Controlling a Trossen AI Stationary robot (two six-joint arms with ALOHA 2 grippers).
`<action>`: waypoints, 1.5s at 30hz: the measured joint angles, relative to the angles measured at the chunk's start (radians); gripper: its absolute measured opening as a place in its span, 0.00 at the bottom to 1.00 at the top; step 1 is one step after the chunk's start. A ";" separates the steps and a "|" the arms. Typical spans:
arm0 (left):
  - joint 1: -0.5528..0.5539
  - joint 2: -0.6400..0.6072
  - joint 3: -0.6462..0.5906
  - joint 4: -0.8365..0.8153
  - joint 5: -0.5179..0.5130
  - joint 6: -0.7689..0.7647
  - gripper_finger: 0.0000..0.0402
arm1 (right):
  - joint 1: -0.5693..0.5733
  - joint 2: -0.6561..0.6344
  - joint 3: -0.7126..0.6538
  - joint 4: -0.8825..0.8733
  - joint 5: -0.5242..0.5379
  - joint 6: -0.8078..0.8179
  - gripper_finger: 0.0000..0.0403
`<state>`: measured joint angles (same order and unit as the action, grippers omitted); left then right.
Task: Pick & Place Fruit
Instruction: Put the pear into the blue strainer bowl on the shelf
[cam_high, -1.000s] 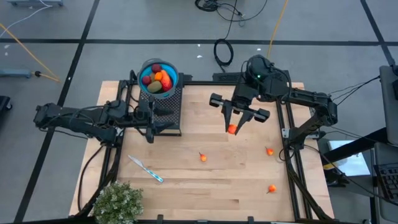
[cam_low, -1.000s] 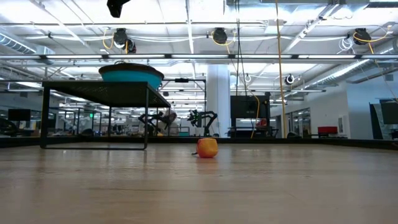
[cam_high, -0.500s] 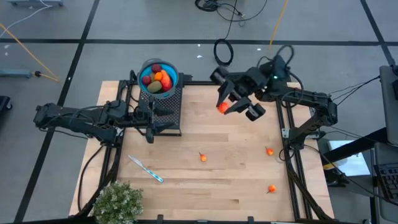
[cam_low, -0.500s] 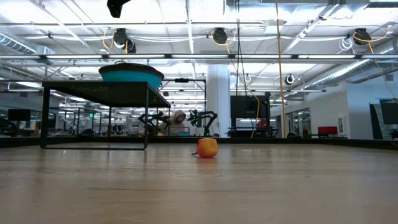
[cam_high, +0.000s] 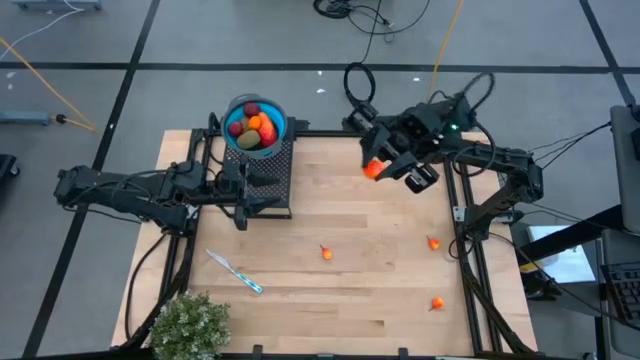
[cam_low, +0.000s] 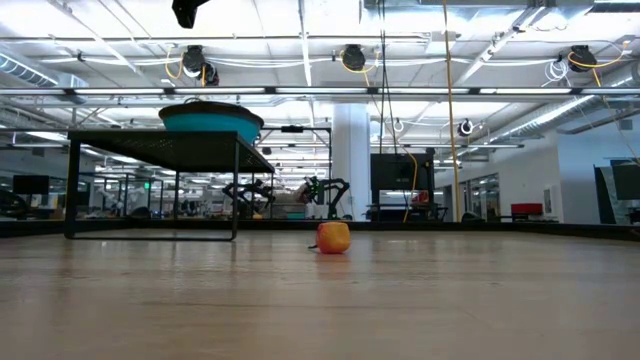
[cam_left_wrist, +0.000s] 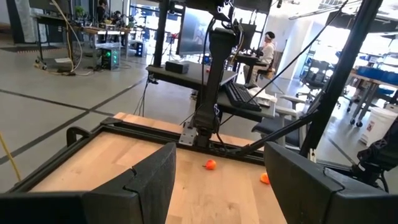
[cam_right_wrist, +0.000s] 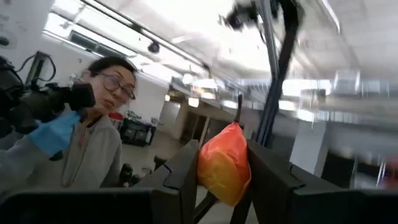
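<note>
Three orange fruits (cam_high: 326, 253) on the table, one held aloft (cam_high: 372, 169), several bowled (cam_high: 256, 127).

No readable writing anywhere right now, not a label, brand, number or sign. Nothing legible on the light wooden table (cam_high: 380, 300) or in the room behind.

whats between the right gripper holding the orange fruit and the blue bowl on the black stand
Only bare wooden table, in the high view. The right gripper carries the small orange toy fruit raised, to the right of the blue bowl of fruit.
</note>
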<state>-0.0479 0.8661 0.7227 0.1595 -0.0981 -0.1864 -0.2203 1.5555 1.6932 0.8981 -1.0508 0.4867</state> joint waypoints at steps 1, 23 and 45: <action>0.000 0.000 0.000 0.002 0.000 0.000 0.61 | 0.000 0.000 0.000 -0.052 0.000 -0.007 0.26; -0.041 0.057 -0.001 0.280 -0.091 0.199 0.61 | 0.020 0.001 -0.137 -0.946 0.479 -0.603 0.26; -0.026 0.213 -0.001 0.462 -0.176 0.252 0.61 | 0.033 0.001 -0.367 -0.529 0.582 -0.480 0.25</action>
<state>-0.0744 1.0793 0.7219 0.6215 -0.2744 0.0657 -0.1871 1.5562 1.3266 0.3690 -0.4684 0.0067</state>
